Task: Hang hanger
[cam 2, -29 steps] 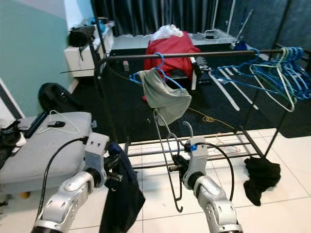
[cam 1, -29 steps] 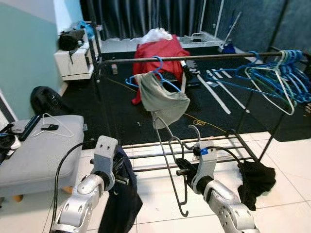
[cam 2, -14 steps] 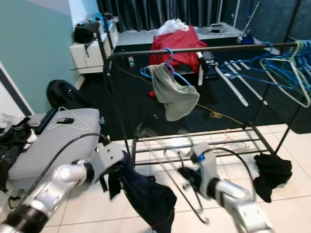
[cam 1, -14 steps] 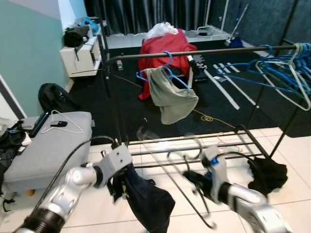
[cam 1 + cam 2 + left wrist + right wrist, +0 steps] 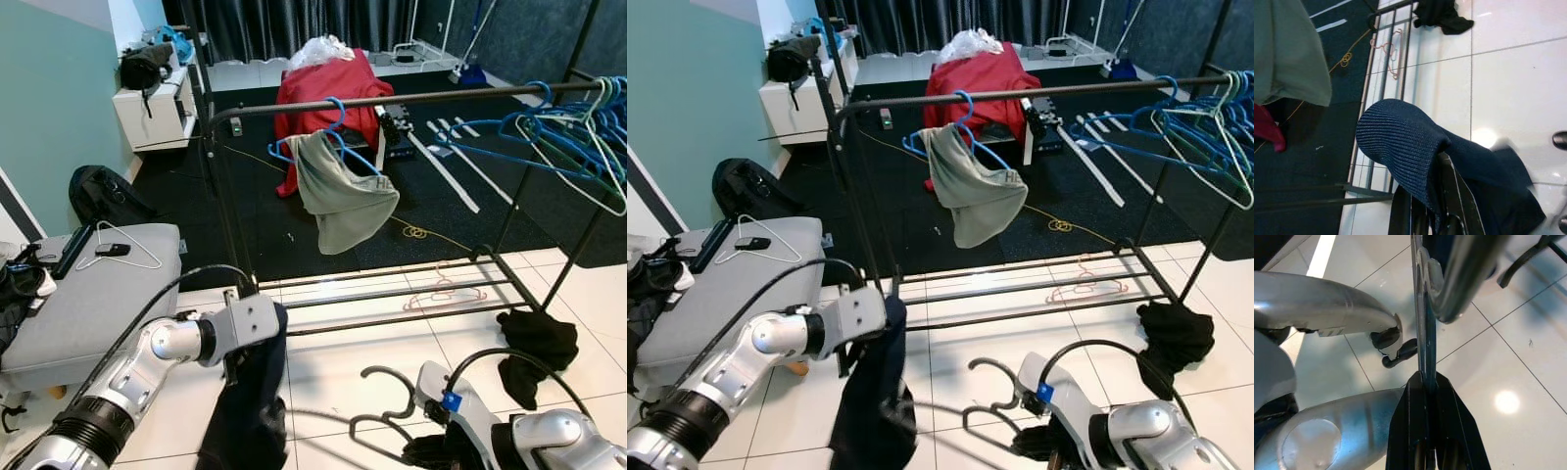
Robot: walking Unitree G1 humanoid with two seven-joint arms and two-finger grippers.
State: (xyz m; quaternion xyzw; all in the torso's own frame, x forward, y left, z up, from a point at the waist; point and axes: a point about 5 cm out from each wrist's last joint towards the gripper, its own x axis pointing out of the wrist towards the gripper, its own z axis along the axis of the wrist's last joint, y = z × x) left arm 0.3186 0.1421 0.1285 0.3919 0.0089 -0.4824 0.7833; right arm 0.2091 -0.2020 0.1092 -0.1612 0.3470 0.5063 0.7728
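White tile floor (image 5: 372, 352), black rug (image 5: 323, 211), teal wall (image 5: 49, 98)

A grey bench (image 5: 93, 294) stands at the floor's left edge, carrying a white wire hanger (image 5: 116, 257) and a phone (image 5: 99, 251). A black cloth (image 5: 534, 341) lies crumpled on the tiles. A red garment (image 5: 328, 83) drapes over furniture behind.

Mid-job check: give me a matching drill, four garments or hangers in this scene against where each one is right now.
1. grey garment
2. navy garment
3. black cloth
4. white hanger

a. on the grey ottoman
b. on the tiled floor by the rack's foot
c. held in the left gripper
d. on a blue hanger on the rail

Pairs: 1-d, 2-c, 3-b, 4-a
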